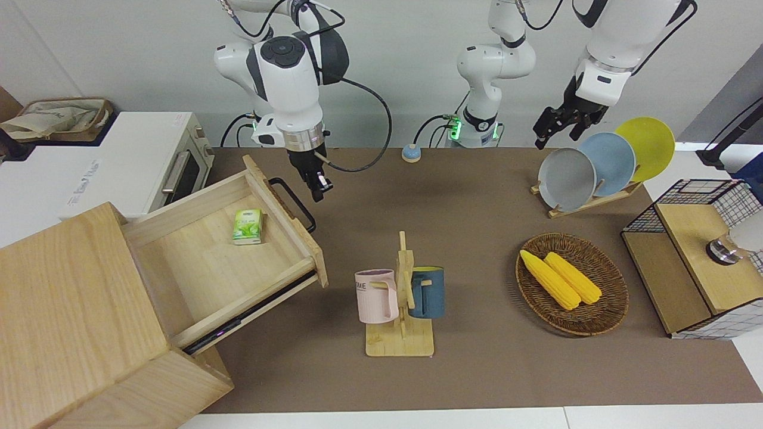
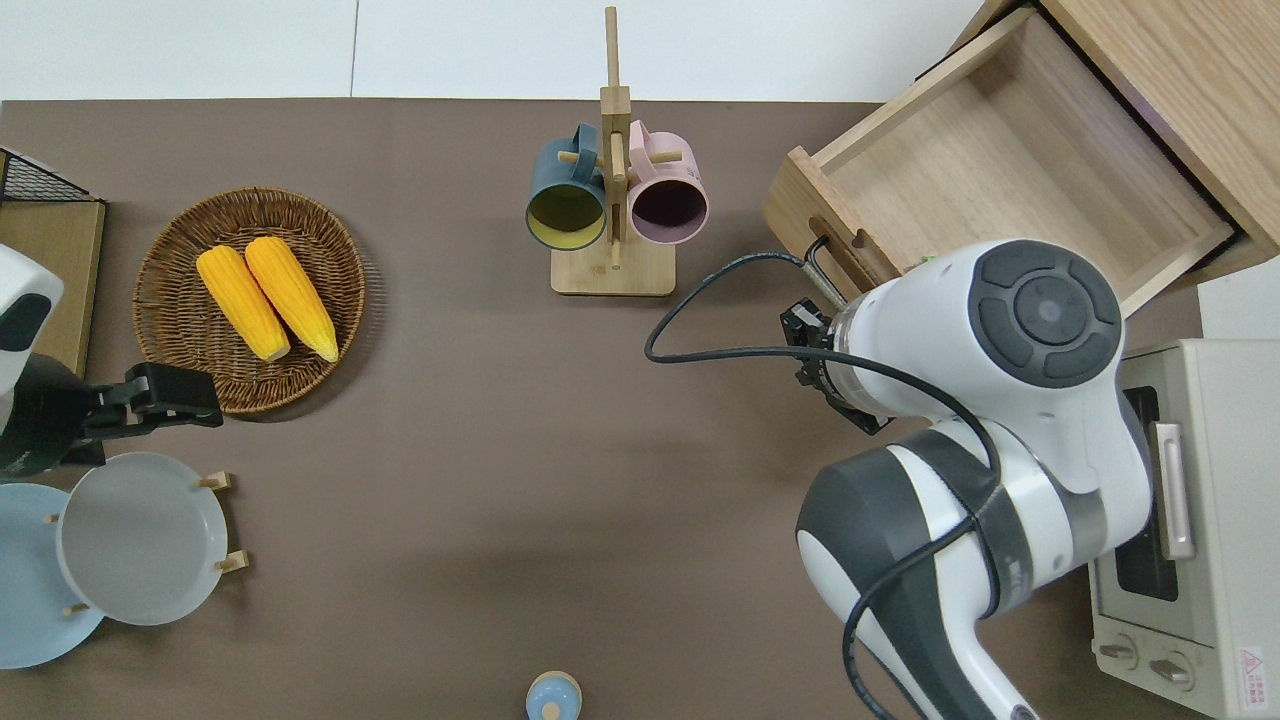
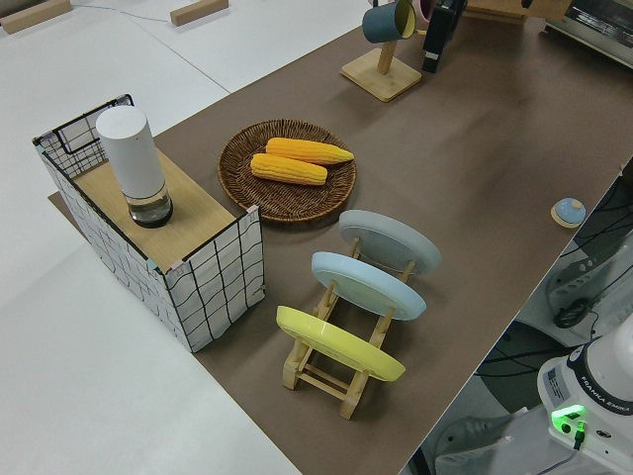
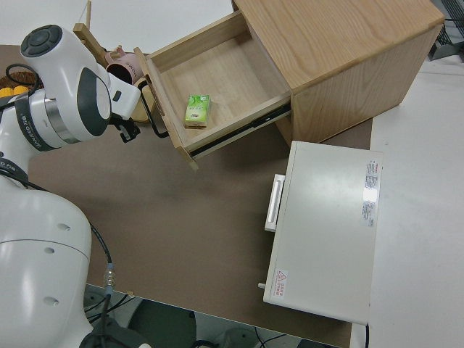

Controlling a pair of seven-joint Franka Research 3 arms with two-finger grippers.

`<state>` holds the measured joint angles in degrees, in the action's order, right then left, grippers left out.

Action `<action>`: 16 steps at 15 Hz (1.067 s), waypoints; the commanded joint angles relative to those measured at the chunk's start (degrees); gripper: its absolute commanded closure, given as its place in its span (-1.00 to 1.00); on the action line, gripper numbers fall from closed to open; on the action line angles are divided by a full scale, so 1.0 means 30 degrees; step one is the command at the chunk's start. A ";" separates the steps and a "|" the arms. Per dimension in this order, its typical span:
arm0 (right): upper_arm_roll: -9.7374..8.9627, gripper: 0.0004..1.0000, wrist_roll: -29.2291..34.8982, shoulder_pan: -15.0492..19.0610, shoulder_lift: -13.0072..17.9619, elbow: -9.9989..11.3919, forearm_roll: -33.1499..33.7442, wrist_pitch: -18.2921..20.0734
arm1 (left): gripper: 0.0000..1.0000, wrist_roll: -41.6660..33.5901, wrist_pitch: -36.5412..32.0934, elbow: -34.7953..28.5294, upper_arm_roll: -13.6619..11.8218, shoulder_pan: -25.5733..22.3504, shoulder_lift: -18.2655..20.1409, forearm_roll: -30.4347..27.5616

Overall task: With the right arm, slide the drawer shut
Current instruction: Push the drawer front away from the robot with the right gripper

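Parked the right gripper (image 1: 319, 189) just off the drawer (image 1: 238, 250) handle (image 1: 293, 204), presumably for shoving; couldn't tell fingers' state.

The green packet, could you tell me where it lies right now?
The green packet lies inside the open drawer, close to the drawer's front panel, at the right arm's end of the table.

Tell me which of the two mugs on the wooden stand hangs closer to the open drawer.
The pink mug; the dark blue mug hangs on the stand's opposite face, away from the drawer.
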<state>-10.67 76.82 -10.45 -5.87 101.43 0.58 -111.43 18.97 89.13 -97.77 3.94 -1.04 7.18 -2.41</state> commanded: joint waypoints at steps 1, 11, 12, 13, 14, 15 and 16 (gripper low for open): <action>-0.0018 1.00 0.0526 0.0172 -0.0678 -0.0236 0.0627 -0.0739 | -0.99 -0.0169 -0.0296 0.0071 -0.0082 0.0024 0.0156 -0.0017; 0.0391 1.00 -0.0352 0.1021 -0.1792 -0.0851 0.2179 -0.1823 | -0.99 -0.0169 -0.0325 0.0071 -0.0082 0.0024 0.0156 -0.0017; 0.0421 1.00 -0.0614 0.1225 -0.1967 -0.1113 0.2557 -0.1910 | -0.99 -0.0169 -0.0296 0.0071 -0.0082 0.0024 0.0156 -0.0017; 0.0421 1.00 -0.0907 0.1402 -0.2056 -0.1290 0.2938 -0.1911 | -0.99 -0.0169 -0.0325 0.0071 -0.0082 0.0024 0.0156 -0.0017; 0.0421 1.00 -0.1083 0.1635 -0.2173 -0.1465 0.3087 -0.1911 | -0.99 -0.0169 -0.0325 0.0071 -0.0082 0.0024 0.0156 -0.0017; 0.0421 1.00 -0.1259 0.1841 -0.2319 -0.1786 0.3088 -0.1911 | -0.99 -0.0198 -0.0296 0.0071 -0.0082 0.0024 0.0156 -0.0017; 0.0566 1.00 -0.1609 0.2017 -0.2582 -0.2195 0.3088 -0.1911 | -0.99 -0.0170 -0.0296 0.0071 -0.0082 0.0024 0.0156 -0.0017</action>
<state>-8.90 75.00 -6.74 -11.02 98.71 8.32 -116.46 18.97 89.13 -97.77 3.94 -1.04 7.18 -2.41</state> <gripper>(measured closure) 0.991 0.004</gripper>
